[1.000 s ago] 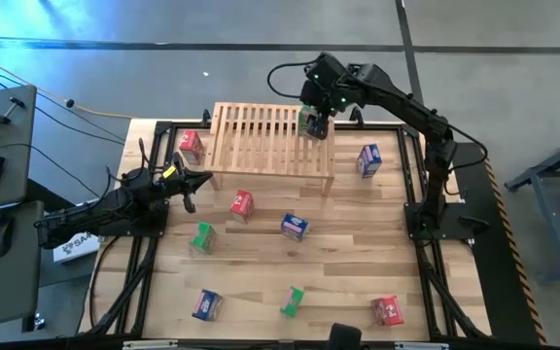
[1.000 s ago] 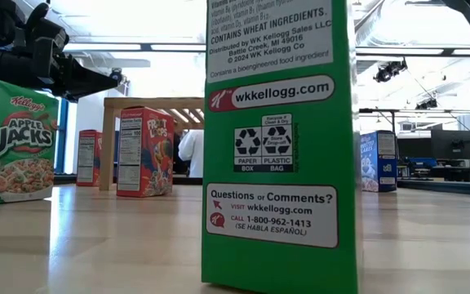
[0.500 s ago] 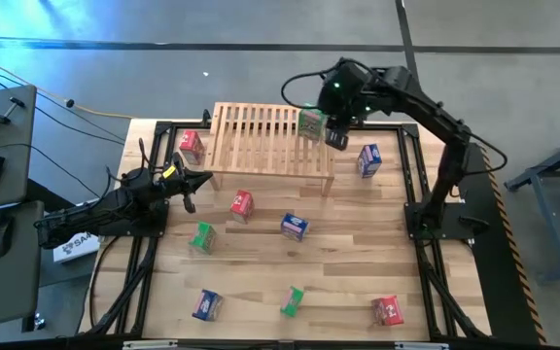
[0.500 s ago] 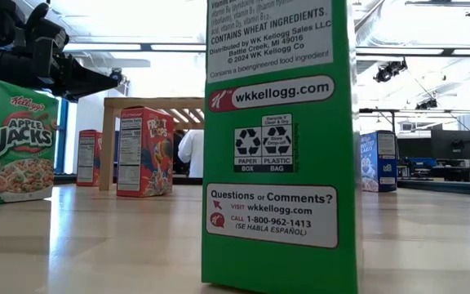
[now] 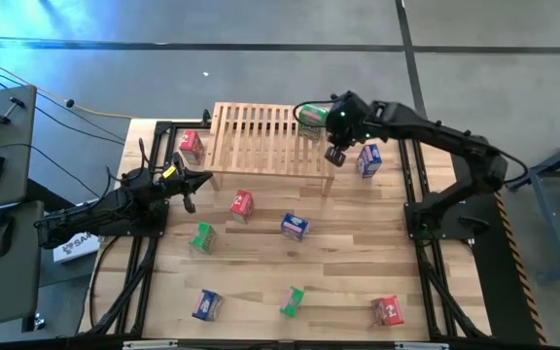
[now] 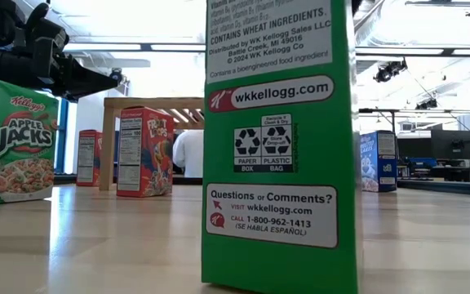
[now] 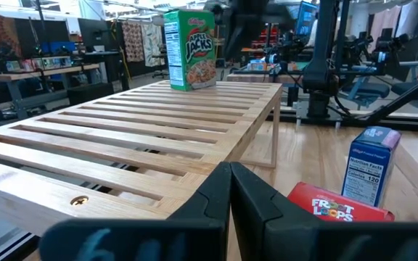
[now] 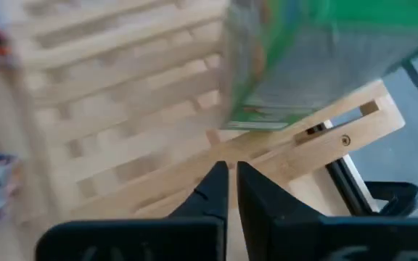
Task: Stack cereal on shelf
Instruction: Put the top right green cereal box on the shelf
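High view, one green cereal box (image 5: 310, 119) on shelf (image 5: 261, 142), eight on table (image 5: 348, 248)

There are three small red cardboard cereal boxes (image 5: 191, 144), three green ones (image 5: 310, 119), three blue ones (image 5: 368, 158), and one light wooden slatted shelf (image 5: 261, 136).

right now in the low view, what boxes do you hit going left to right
green Apple Jacks box → red box half hidden behind → red Froot Loops box → big near green box → blue box
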You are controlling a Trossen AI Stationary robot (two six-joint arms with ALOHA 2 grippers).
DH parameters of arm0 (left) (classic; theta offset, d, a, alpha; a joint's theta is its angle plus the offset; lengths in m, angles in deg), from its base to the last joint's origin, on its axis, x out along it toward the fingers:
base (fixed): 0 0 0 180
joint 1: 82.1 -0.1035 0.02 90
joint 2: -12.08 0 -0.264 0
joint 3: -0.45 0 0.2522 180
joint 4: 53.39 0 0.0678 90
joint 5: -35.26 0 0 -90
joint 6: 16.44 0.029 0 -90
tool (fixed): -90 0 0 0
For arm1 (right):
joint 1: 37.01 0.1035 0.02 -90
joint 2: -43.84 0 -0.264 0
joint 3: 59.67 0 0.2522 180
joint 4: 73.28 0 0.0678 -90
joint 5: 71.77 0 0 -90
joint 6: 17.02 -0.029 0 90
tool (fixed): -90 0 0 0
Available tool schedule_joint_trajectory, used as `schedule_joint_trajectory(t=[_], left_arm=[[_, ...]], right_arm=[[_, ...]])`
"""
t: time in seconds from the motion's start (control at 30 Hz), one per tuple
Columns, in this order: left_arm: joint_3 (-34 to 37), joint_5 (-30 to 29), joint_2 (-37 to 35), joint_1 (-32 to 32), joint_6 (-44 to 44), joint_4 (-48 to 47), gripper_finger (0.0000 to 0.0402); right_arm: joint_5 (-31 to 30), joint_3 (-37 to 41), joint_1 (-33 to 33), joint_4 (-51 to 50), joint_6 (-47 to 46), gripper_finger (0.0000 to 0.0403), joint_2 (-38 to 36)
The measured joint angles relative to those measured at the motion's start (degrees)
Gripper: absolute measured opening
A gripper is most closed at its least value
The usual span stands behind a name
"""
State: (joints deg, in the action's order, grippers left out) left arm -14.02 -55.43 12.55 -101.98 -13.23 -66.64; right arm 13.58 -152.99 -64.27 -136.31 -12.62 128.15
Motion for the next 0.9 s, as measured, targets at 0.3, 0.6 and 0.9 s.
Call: schedule_joint_trajectory(t=[0.3,0.6,0.9], left_arm=[[0.00,0.00,0.00,0.00,0.00,-0.02,0.0000],[0.00,-0.01,0.00,-0.02,0.00,-0.01,0.0000],[0.00,0.00,0.00,0.00,0.00,-0.02,0.0000]], right_arm=[[-3.49,6.26,-1.45,17.41,-0.41,0.0000,2.51],[-2.33,6.17,-2.10,27.84,0.62,0.0000,7.89],[-1.12,6.17,-1.69,27.53,2.08,0.0000,6.61]])
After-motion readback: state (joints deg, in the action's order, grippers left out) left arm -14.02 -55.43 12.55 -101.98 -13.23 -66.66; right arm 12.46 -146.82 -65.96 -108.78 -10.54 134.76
